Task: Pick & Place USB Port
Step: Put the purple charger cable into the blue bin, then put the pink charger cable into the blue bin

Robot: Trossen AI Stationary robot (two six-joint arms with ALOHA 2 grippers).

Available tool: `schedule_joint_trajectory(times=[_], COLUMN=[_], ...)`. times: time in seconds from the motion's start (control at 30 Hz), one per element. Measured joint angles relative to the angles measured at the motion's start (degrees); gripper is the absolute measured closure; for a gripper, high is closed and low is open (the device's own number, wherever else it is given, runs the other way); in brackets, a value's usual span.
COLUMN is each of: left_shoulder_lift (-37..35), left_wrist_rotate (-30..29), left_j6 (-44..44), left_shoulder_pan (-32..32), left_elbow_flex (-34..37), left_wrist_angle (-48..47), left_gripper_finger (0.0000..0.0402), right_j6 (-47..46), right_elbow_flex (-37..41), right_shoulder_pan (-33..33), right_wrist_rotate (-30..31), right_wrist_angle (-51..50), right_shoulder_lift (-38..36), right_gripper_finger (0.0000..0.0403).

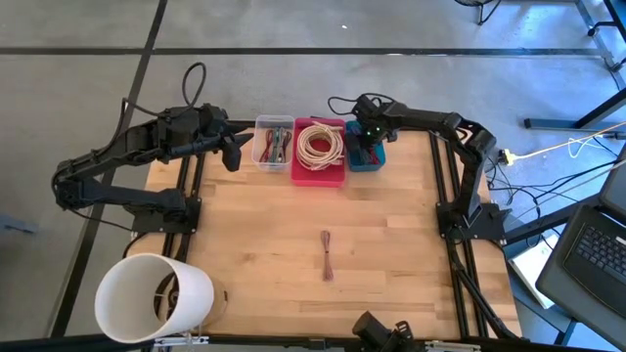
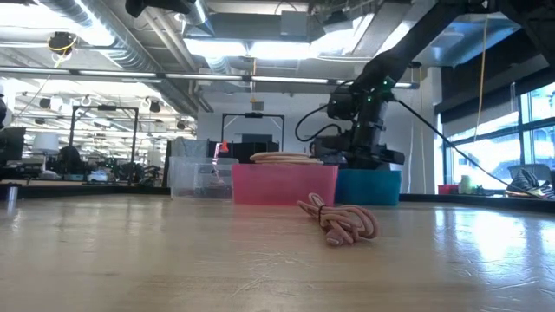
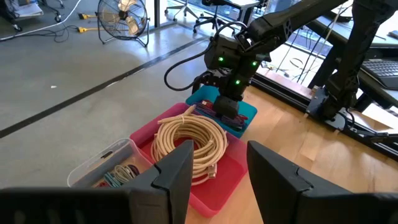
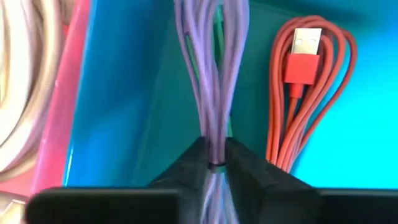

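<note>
Seeing my right gripper pinching purple cable bundle inside blue bin, lower ends hidden; left gripper open, empty, beside clear bin.

A pale wooden table with a smooth sheen bears glossy plastic bins: clear, pink, blue.

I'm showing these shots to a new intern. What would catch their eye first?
Probably the right claw reaching into the blue bin at the table's far edge, pinching a purple cable beside a coiled red cable. Next, the pink bin with its cream cable coil, and a bundled cable lying alone mid-table.
</note>
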State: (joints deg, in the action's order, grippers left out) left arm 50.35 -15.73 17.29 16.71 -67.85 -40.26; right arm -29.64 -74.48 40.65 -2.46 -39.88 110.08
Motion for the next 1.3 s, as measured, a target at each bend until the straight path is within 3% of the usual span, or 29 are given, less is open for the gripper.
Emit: schedule_joint_trajectory(times=[0.17,0.3,0.43,0.53,0.63,0.77,0.97,1.17,1.3], left_shoulder_lift=[0.0,0.0,0.0,0.0,0.0,0.0,0.01,0.63,1.44], left_wrist_rotate=[0.0,-0.02,0.0,0.28,0.35,0.35,0.27,0.28,0.62], left_j6=[0.03,0.42,0.55,0.74,0.89,-0.2,-2.31,-3.02,-3.03], left_shoulder_pan=[0.0,0.0,0.0,0.0,0.0,0.0,0.0,0.0,0.0], left_elbow_flex=[0.0,0.0,0.0,0.0,0.0,0.0,0.0,0.0,0.0], left_wrist_angle=[-0.01,-0.01,-0.01,-0.01,-0.09,-0.25,-0.22,1.54,3.36], left_gripper_finger=[0.0258,0.0258,0.0258,0.0258,0.0258,0.0258,0.0258,0.0258,0.0258], right_j6=[1.28,2.63,3.11,1.56,-2.97,-13.34,-36.42,-52.63,-56.83], right_elbow_flex=[0.0,0.0,0.0,0.0,0.0,0.0,0.0,-0.07,-0.07], right_shoulder_pan=[-0.05,-0.73,-2.7,-5.9,-12.7,-26.94,-46.65,-56.44,-58.25], right_wrist_rotate=[0.63,5.21,13.09,13.7,9.23,7.19,10.45,13.26,9.04], right_wrist_angle=[0.49,1.48,-0.09,-4.72,-10.94,-14.89,-11.12,-2.96,1.53], right_shoulder_lift=[-0.23,-1.75,-4.49,-8.4,-13.13,-18.96,-22.66,-18.64,-12.98], right_gripper_finger=[0.0273,0.0234,0.0214,0.0213,0.0219,0.0231,0.024,0.024,0.024])
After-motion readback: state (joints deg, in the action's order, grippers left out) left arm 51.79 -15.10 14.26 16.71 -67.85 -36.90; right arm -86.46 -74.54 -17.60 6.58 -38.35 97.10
